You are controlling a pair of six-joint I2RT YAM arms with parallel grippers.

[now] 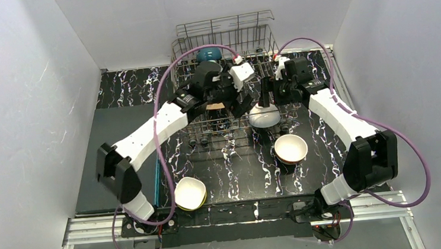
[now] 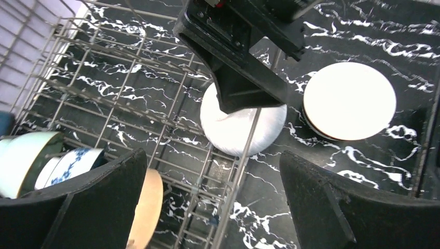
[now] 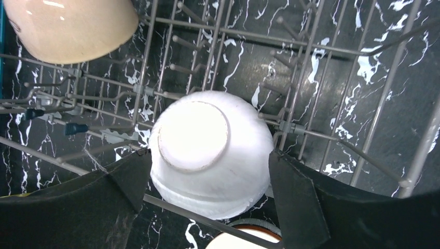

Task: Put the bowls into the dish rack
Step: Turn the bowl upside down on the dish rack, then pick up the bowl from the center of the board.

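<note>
Straddling an upturned white bowl [image 3: 194,135] at the dish rack's [image 1: 222,24] near right edge: my right pincer [image 3: 210,166], spread, pads seemingly just off it. Over the rack: my left pincer [image 2: 212,202], spread wide, empty.

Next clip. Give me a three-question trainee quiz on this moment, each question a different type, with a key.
1. True or false: the white bowl between the fingers of the right gripper lies rim up.
2. The outside of the bowl nearest the left arm's base is: A yellow-green; B teal; C red.
3. What does the left gripper hold?
Key: 1 false, its foot faces up. 2 A. 3 nothing; its jaws stand wide open.
</note>
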